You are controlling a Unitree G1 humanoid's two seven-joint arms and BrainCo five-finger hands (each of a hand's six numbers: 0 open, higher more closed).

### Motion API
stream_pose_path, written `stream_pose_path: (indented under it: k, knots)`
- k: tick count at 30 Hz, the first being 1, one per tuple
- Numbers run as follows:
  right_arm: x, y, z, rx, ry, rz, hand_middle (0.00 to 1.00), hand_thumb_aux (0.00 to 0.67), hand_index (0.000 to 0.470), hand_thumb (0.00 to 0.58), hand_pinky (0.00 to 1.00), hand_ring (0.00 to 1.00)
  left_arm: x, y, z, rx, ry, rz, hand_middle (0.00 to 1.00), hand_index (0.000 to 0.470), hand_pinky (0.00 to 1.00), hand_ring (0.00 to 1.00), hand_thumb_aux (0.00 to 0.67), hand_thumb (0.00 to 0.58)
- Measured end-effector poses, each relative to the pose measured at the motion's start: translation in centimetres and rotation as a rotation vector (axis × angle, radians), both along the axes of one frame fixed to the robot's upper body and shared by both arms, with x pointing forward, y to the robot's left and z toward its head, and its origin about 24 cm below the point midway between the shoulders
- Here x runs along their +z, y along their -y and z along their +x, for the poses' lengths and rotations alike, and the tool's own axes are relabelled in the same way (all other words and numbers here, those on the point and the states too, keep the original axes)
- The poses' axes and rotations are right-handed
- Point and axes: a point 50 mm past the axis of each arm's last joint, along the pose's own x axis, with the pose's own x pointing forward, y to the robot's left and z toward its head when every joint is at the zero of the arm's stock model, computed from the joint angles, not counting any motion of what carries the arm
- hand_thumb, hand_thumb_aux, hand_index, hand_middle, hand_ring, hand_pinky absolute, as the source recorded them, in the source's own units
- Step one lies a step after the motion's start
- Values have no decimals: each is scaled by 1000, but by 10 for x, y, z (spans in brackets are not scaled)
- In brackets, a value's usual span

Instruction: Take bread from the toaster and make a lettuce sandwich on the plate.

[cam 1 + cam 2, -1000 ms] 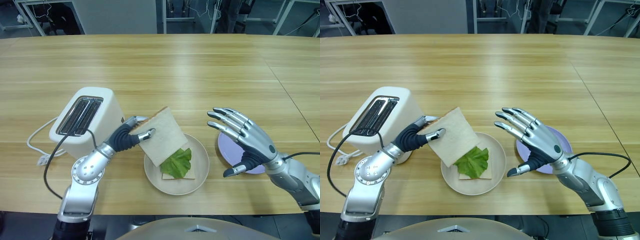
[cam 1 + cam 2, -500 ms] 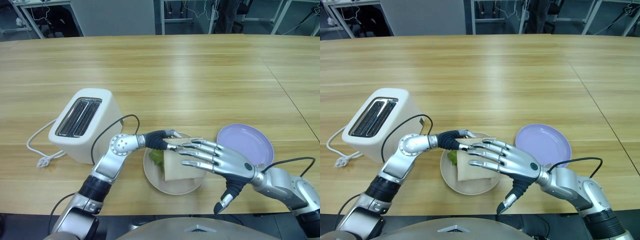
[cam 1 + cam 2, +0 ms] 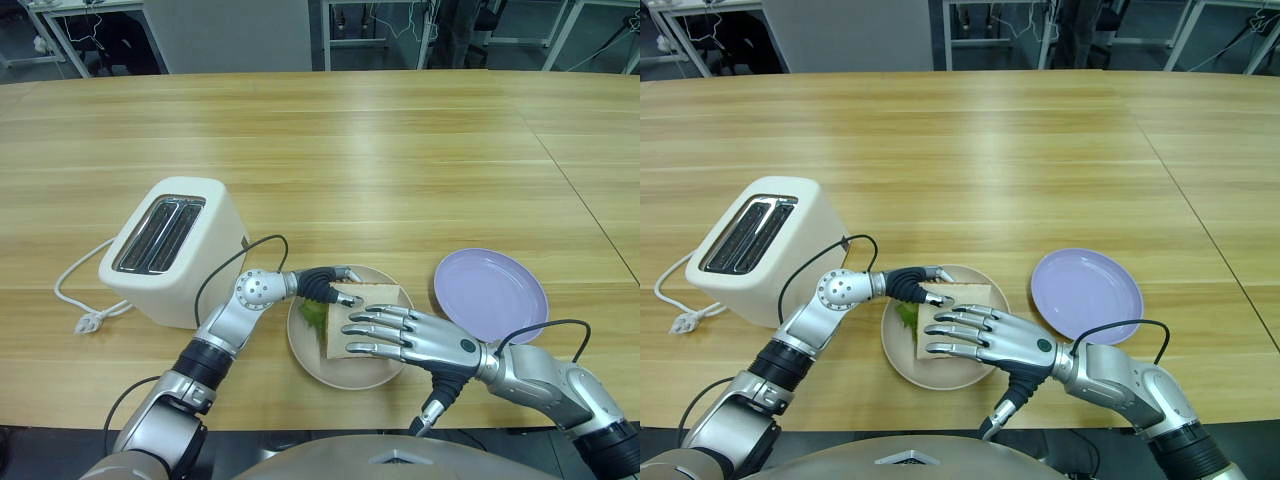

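The bread point(image 3: 382, 297) is lying flat as the top slice on the plate point(image 3: 345, 378), with lettuce point(image 3: 312, 316) peeking out from under its left edge, so the sandwich is looking pretty much stacked at this point.

Going by looks, that slice is going to be light, soft and squishy. It'll dent or tear if pinched hard, and it'll slide on the slick leaf underneath. I'm thinking the crust edges or a corner are the spots to take hold of, with only gentle pressure on top.

The left robot hand point(image 3: 325, 283) is curling its fingers in on the slice's far-left corner and seems to be pinching it. The right robot hand point(image 3: 420, 338) is wide open, fingers spread flat over the near half of the bread and gripping nothing. I can't tell whether it's actually pressing down or just hovering.

So the beige plate is carrying bread, lettuce and whatever's under them. I'm guessing a bottom slice, though it's hidden. A purple plate point(image 3: 490, 296) is sitting just to the right on the counter point(image 3: 350, 150). The toaster point(image 3: 170, 245) is standing off to the left, slots too dark to see into.
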Motion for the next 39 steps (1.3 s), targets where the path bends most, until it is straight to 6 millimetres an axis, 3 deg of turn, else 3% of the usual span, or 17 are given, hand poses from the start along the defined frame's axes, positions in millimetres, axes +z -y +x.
stream_pose_path:
  k: [4,16,28,39]
  knots:
    - [-2,1,0,-3,-10,-9,0,0,0,0,0,0,10,-2,2,7,19,-27,1000,460,1000,1000,670,580]
    - [-6,2,2,-31,-29,-25,0,0,0,0,0,0,15,-15,13,73,-2,-46,1000,460,1000,1000,670,580]
    - [-18,-6,15,-94,-60,-66,0,0,0,0,0,0,-15,-13,11,105,-92,-25,1000,460,1000,1000,670,580]
    - [-35,-11,20,-101,-147,-220,0,0,0,0,0,0,-29,-10,9,96,-92,23,1000,460,1000,1000,670,580]
